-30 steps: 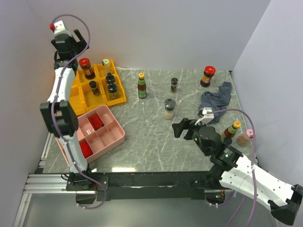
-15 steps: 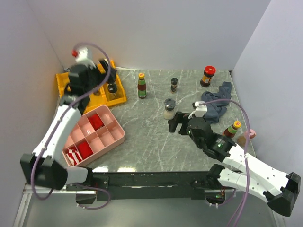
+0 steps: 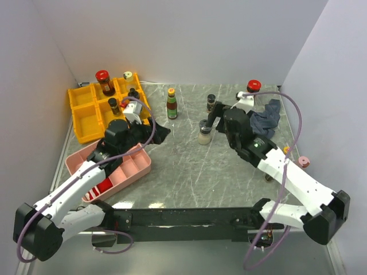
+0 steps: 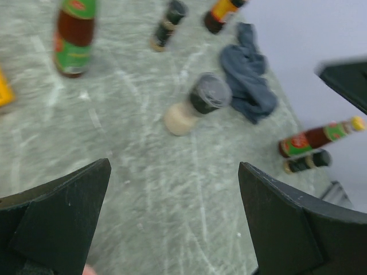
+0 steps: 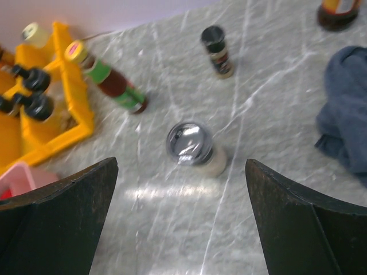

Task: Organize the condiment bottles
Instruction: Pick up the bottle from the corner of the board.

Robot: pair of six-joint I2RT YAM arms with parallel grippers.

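A pale shaker with a grey lid stands mid-table; it also shows in the left wrist view and the right wrist view. A green-labelled bottle and a small black-capped jar stand behind it. A red-lidded jar stands at the back right, half hidden by my right arm. The yellow tray holds a red-lidded jar, a pale shaker and black-capped jars. My left gripper is open and empty, left of the shaker. My right gripper is open and empty, just right of it.
A dark blue-grey cloth lies at the back right. A pink tray with red blocks sits under my left arm. A slim bottle and a dark jar stand near the right wall, by a pink-capped item.
My left arm has swung down from above the yellow tray to well above the pink tray, pointing right. My right arm has moved away from the front edge, up to the right of the shaker.
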